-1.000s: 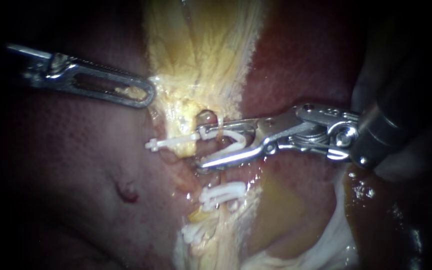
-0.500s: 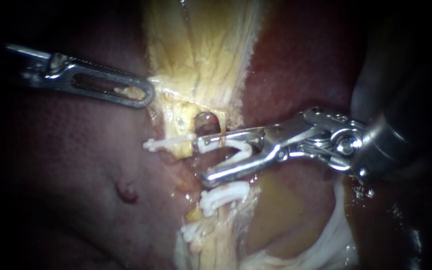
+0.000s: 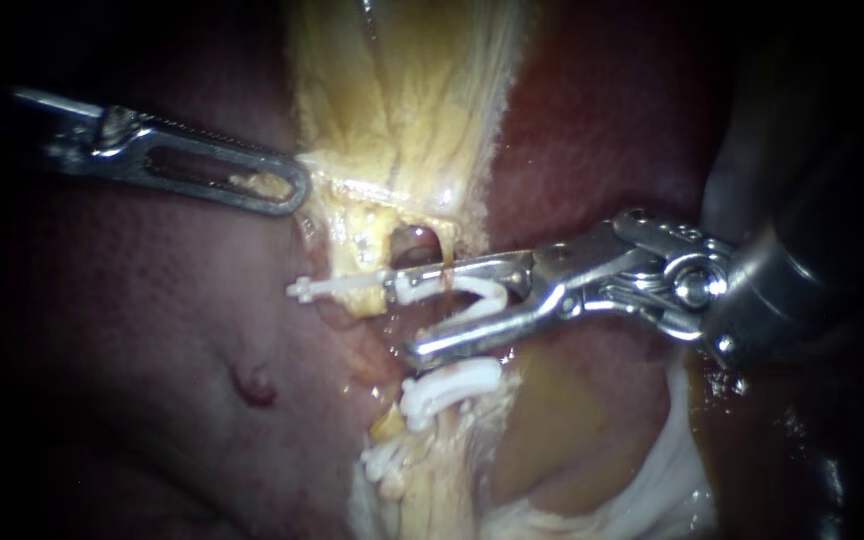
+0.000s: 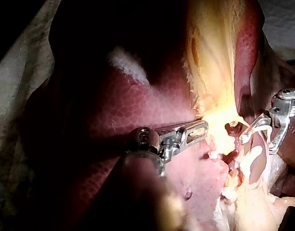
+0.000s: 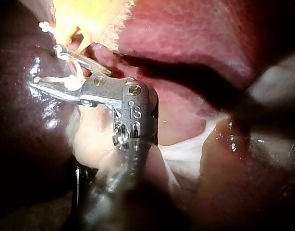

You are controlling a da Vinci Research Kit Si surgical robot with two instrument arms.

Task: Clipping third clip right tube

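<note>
Gripping an open white clip [image 3: 467, 298] from both sides, jaws of the right instrument [image 3: 407, 318] spread only as wide as the clip's two legs. Reaching across the right tube [image 3: 444, 275], a thin reddish strand, and straddling it with one leg to each side. Not yet squeezed: a clear gap between the legs, no latch made. Judged as the closing step of the third clip, positioned but unfired. Seated high on the strand, near a small dark opening [image 3: 414, 240] in the yellow tissue [image 3: 402, 110].

Lower down, apparently on the same strand, two closed ones: a nearer clip [image 3: 449, 388] just beneath the lower jaw, and a farthest clip [image 3: 387, 465] beyond it. Off to the other side, a fourth clip [image 3: 337, 288], closed across a neighbouring pale strand, its end at the upper jaw's tip; touching or not, cannot tell.

Farther out, clamped on the edge of the yellow tissue, the left instrument [image 3: 294, 188], holding it out over the liver [image 3: 152, 330].

Left to do, by this reading: close fully, confirm the latch, release and back out without dragging the nearer clip.
</note>
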